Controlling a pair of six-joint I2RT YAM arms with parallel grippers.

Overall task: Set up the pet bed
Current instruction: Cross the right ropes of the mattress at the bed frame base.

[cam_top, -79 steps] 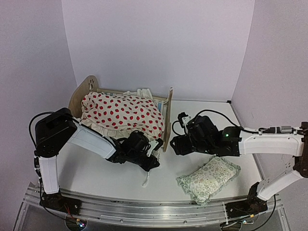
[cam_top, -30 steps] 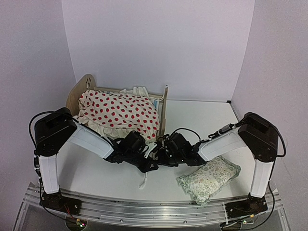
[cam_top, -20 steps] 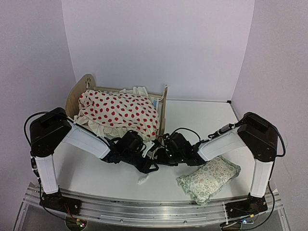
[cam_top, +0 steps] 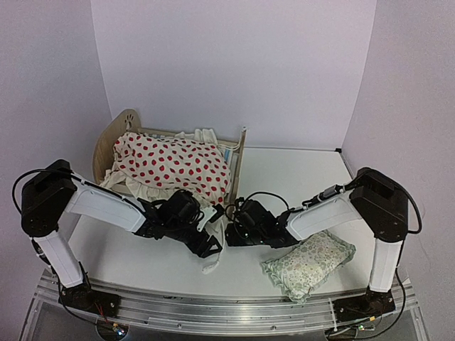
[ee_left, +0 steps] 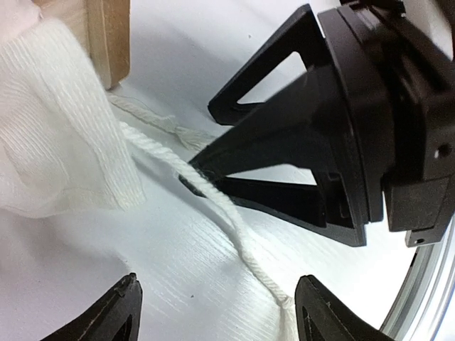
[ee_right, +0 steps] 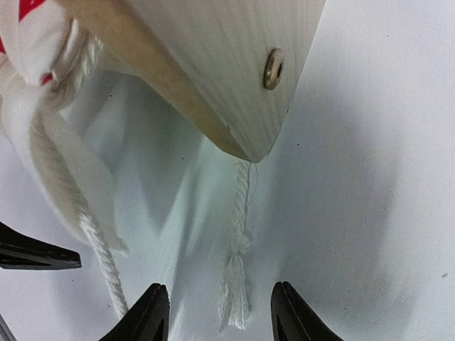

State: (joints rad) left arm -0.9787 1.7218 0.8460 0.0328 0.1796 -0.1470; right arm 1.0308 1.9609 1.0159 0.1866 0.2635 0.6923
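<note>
White tabletop (cam_top: 306, 177) bears pet bed (cam_top: 237, 170) lengthwise left-right, headboard (cam_top: 106, 145) leftmost.

Cushion (cam_top: 174, 165) on pet bed (cam_top: 108, 142), back left — pillow (cam_top: 309, 263) on table (cam_top: 298, 174), front right

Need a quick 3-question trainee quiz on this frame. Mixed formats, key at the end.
1. True or false: the red-dotted cushion lies on the pet bed.
2. In the left wrist view, what runs between the open jaws of the left gripper? A) white cord B) a screw C) a sock
3. Where does the floral pillow rest?
Key: 1 true; 2 A; 3 on the table, off the bed.
</note>
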